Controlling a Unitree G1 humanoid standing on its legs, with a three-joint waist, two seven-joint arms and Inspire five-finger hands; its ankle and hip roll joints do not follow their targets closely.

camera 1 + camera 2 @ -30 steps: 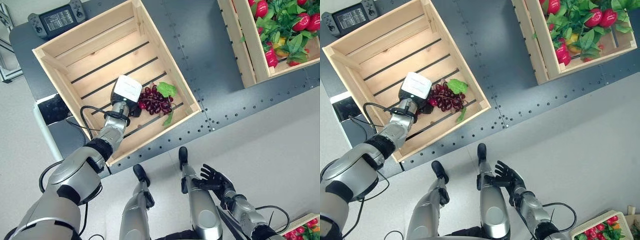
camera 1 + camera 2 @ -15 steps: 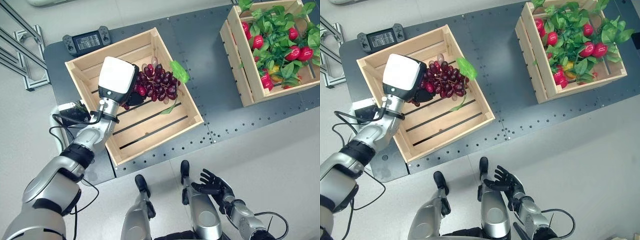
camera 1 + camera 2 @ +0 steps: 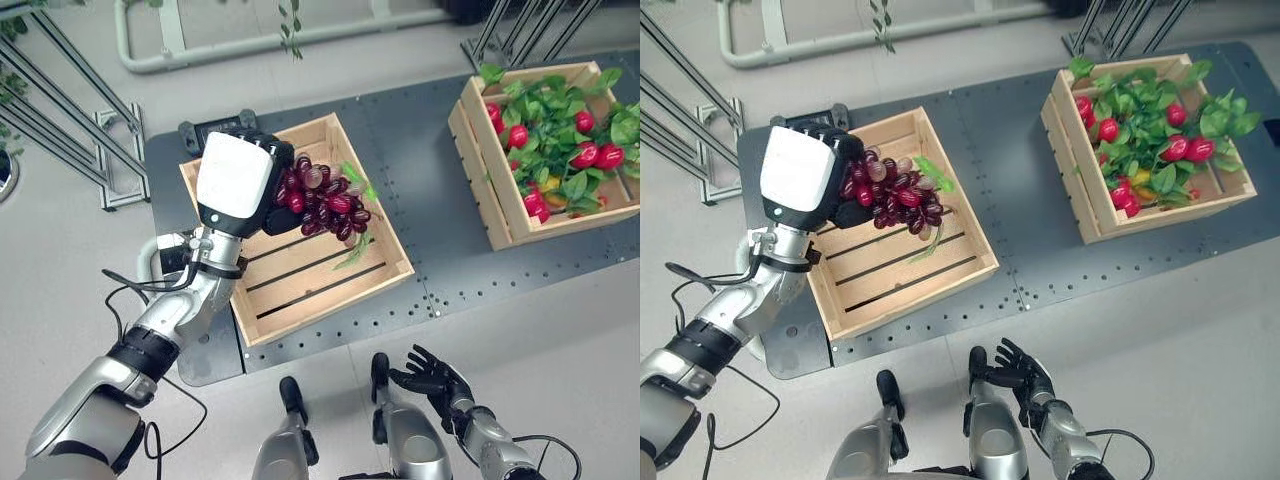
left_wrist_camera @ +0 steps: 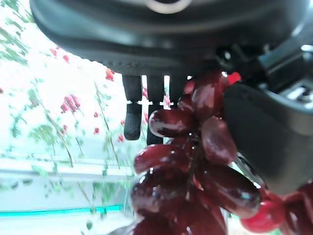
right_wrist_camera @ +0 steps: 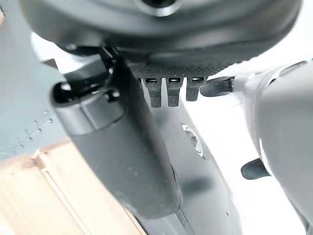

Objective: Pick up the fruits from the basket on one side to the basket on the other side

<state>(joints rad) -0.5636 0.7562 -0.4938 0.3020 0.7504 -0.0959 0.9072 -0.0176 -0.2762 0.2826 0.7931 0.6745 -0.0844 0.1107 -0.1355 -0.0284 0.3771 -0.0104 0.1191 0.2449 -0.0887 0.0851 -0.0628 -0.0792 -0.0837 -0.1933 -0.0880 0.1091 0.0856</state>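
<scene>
My left hand is raised high above the left wooden crate and is shut on a bunch of dark red grapes with green leaves. The grapes hang between its thumb and fingers in the left wrist view. That crate's slatted floor is bare under the bunch. At the right of the dark table stands the other wooden crate, packed with red fruits and green leaves. My right hand hangs a little above table height, in front of the table, fingers spread and holding nothing.
A black handheld controller lies on the table behind the left crate. Metal frame rails stand on the floor at the left and back. Bare dark tabletop separates the two crates.
My left hand has lifted the grape bunch from the crate floor to well above the crate. The camera view has also shifted, showing more of the floor behind the table.
</scene>
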